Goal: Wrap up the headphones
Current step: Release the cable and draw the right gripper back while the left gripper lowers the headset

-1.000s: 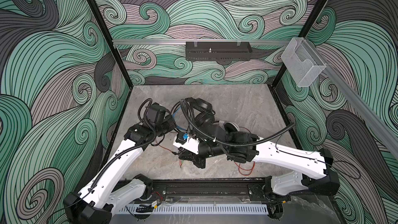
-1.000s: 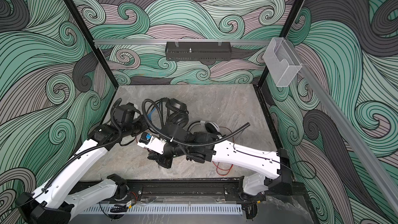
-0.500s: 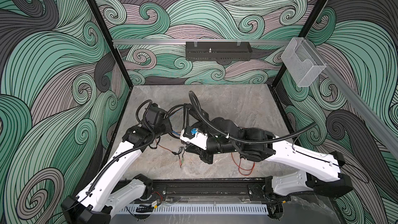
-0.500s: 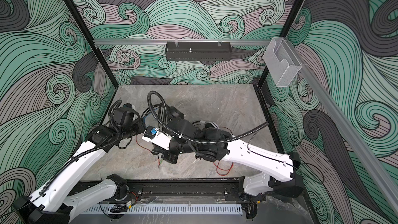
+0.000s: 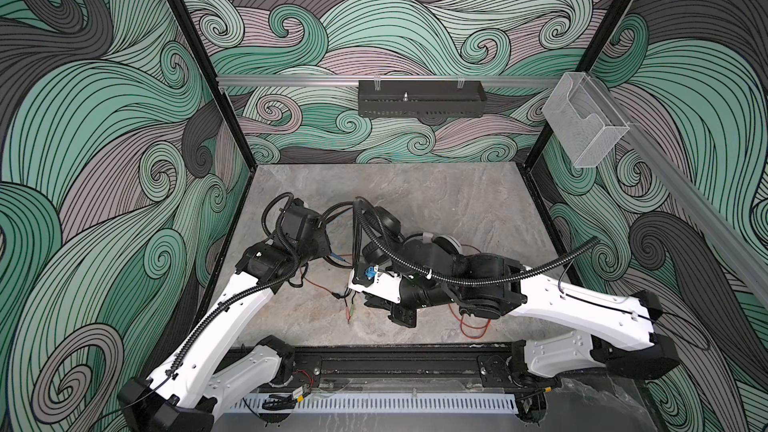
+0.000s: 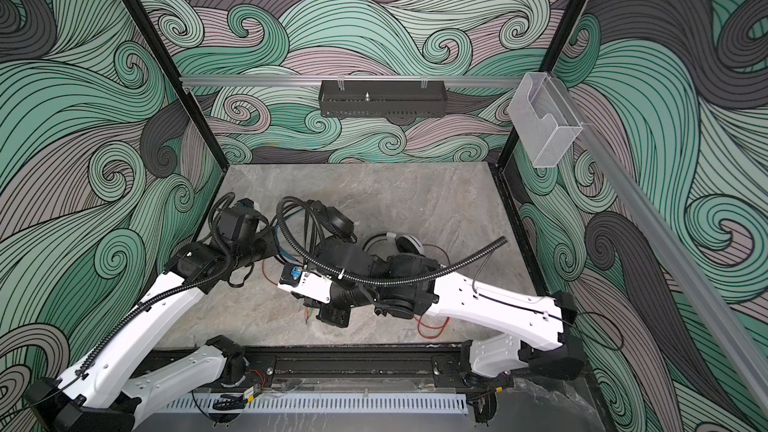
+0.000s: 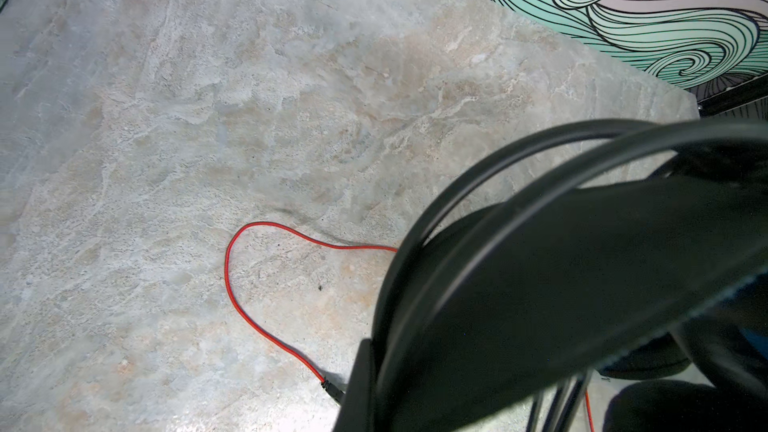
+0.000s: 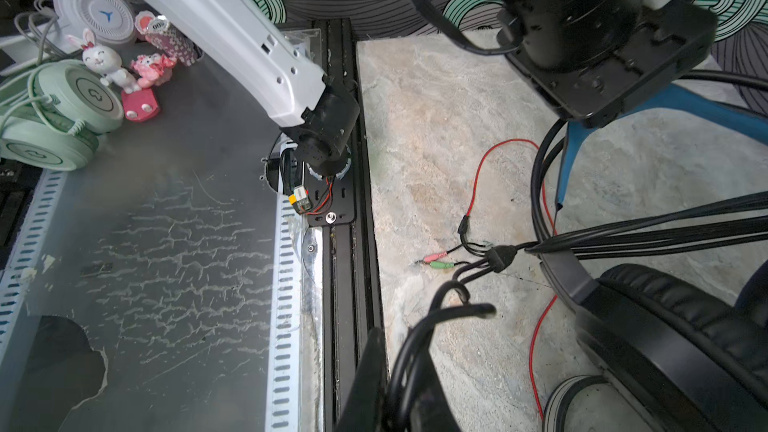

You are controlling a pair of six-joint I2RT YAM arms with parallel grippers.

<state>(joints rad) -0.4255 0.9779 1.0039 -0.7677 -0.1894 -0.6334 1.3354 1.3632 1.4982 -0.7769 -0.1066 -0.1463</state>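
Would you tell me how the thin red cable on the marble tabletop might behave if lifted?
Probably floppy: the thin red cable lies in loose curves on the marble tabletop. Likely light, being so thin, and apt to trail behind.

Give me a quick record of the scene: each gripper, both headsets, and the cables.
left gripper: shut on the black headset at its headband
right gripper: shut on the black cable
white headset: on the table, not held
red cable: loose on the table, unwrapped
plugs: pink and green, lying on the table
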